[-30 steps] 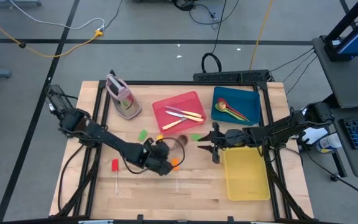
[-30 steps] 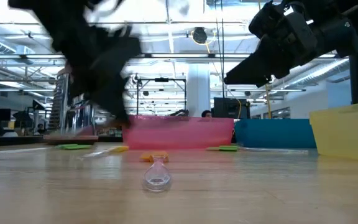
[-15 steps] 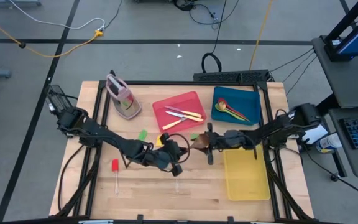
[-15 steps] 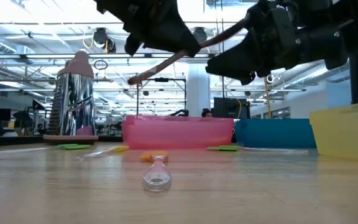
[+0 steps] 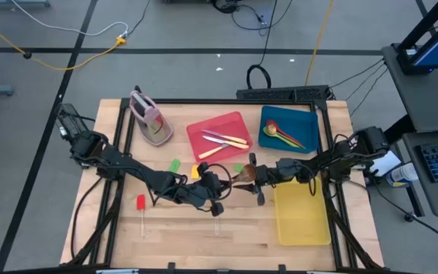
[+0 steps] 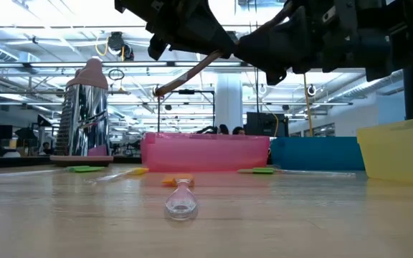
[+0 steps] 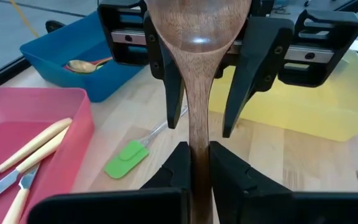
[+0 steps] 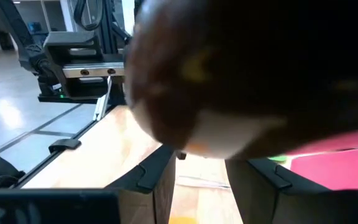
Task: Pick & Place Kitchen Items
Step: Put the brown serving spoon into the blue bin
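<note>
Roughly halfway: of three trays, the far red tray (image 5: pixel 196 129) holds three cream knives (image 5: pixel 225 139), the far-right blue tray (image 5: pixel 310 116) about three spoons (image 5: pixel 280 133), the near-right yellow tray (image 5: pixel 303 221) nothing, and one pink-grey stand (image 5: pixel 150 120) sits far left. Above mid-table the left gripper (image 5: pixel 220 185) is clenched on one brown spoon (image 5: pixel 238 180), whose bowl sits between the right gripper (image 5: pixel 251 176)'s spread fingers, looking like a handover. Five clear-handled pieces lie loose: red (image 5: pixel 141 202), green (image 5: pixel 174 164), yellow (image 5: pixel 195 171), green (image 5: pixel 239 167), orange (image 5: pixel 214 201).
</note>
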